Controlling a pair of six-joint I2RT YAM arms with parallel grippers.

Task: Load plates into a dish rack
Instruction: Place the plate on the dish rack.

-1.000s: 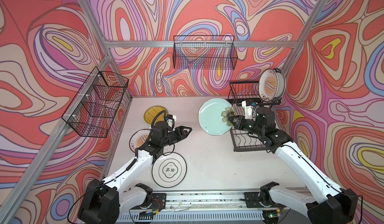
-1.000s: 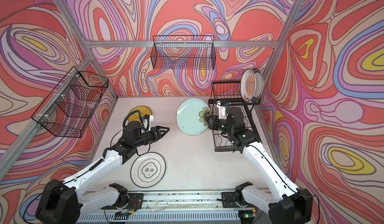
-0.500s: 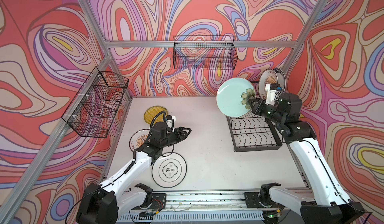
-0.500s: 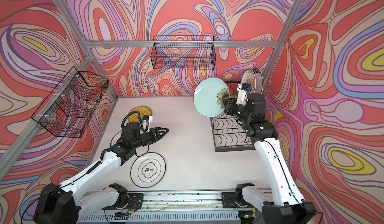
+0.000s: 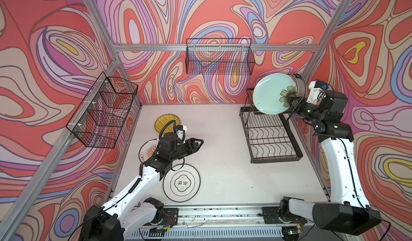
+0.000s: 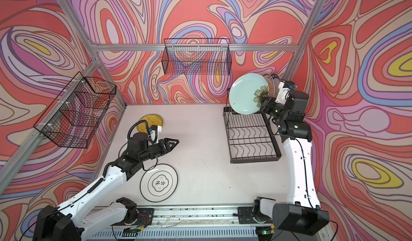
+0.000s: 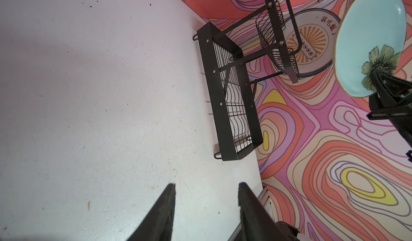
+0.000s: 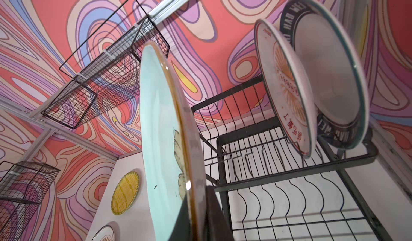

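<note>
My right gripper (image 5: 292, 99) is shut on the rim of the pale green flower plate (image 5: 270, 94), which it holds upright over the back of the black dish rack (image 5: 272, 139). The rack's upper tier holds two standing plates, an orange-sunburst one (image 8: 287, 94) and a white one with a dark lettered rim (image 8: 330, 72). The green plate (image 8: 160, 128) is apart from them. My left gripper (image 5: 199, 142) hovers open and empty over the table. Near it lie a yellow striped plate (image 5: 167, 123), a second sunburst plate (image 5: 148, 151) partly under the arm, and a plate with Chinese characters (image 5: 181, 183).
Black mesh baskets hang on the back wall (image 5: 219, 57) and the left wall (image 5: 104, 110). Aluminium frame posts run up the corners. The arms' base rail (image 5: 223, 215) lines the table's front edge. The rack's lower tier holds no plates.
The right arm carried the green plate up and back, from left of the rack's lower tier to beside the upper tier. The left arm stayed put.
</note>
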